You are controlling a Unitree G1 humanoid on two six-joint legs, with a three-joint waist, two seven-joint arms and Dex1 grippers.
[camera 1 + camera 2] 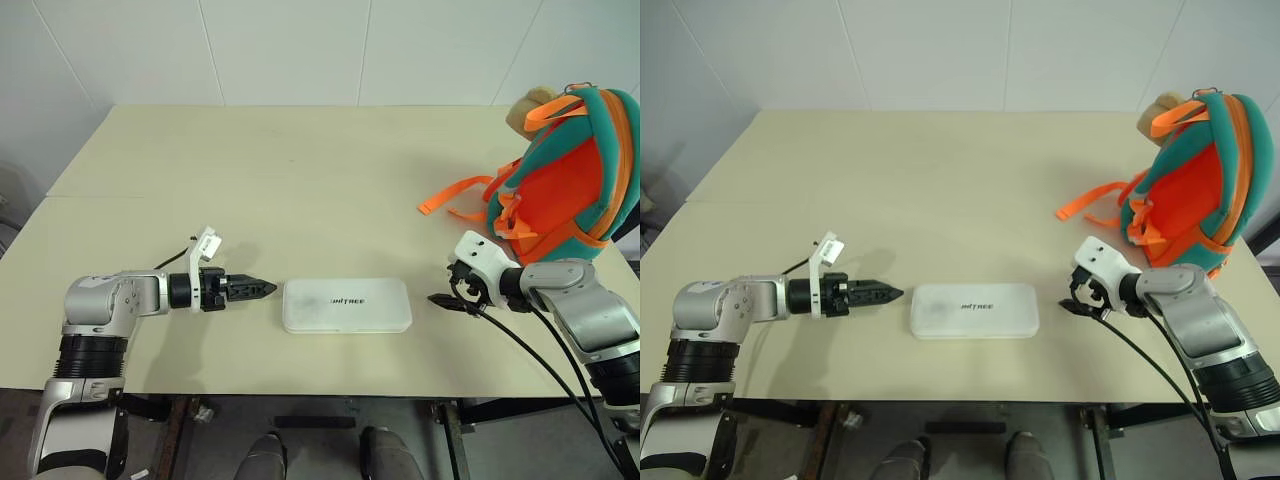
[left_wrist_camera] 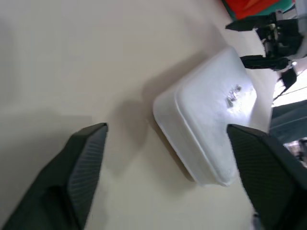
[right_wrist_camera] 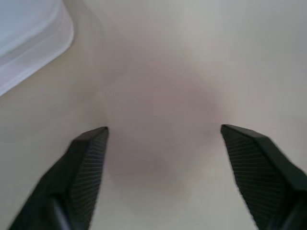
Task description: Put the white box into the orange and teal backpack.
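The white box lies flat on the table near its front edge, dark lettering facing up. My left gripper hovers just left of the box's short end, pointing at it, open and empty. In the left wrist view that end of the box sits between and beyond the spread fingers. My right gripper is open a short way off the box's right end, over bare table. The orange and teal backpack stands upright at the far right, behind the right gripper, with a tan plush head on top.
An orange strap trails from the backpack onto the beige table. The table's front edge runs just below the box. A white wall stands behind the table. The table's left and middle are bare.
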